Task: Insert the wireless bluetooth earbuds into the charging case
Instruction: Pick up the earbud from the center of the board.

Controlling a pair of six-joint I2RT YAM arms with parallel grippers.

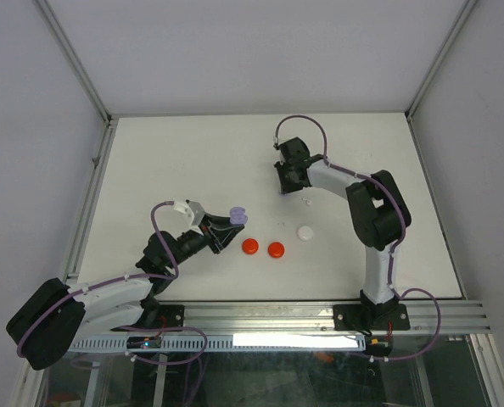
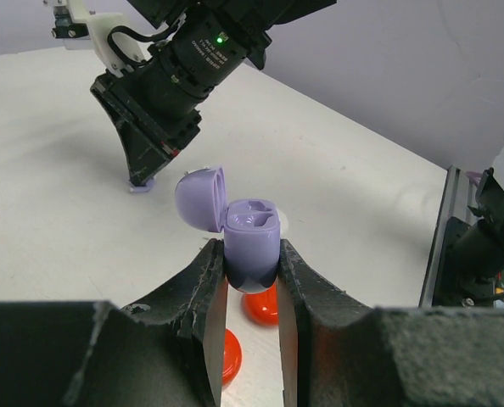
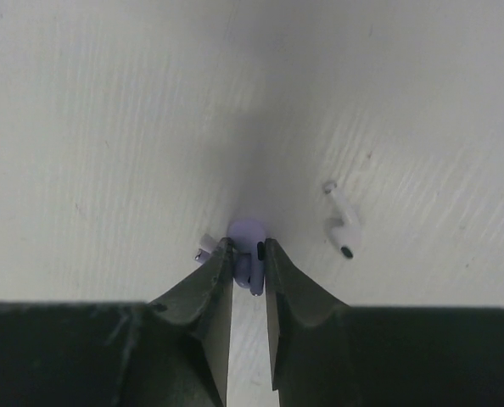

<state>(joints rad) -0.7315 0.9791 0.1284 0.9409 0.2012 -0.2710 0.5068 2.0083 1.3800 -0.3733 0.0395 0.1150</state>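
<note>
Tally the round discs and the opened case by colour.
Red discs: 2
White disc: 1
Lilac open case: 1
Total: 4

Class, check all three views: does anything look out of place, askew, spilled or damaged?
Nothing looks damaged. One white earbud lies loose on its side on the table, beside the right end effector, which pinches a lilac earbud. The left end effector holds the open charging case.
</note>
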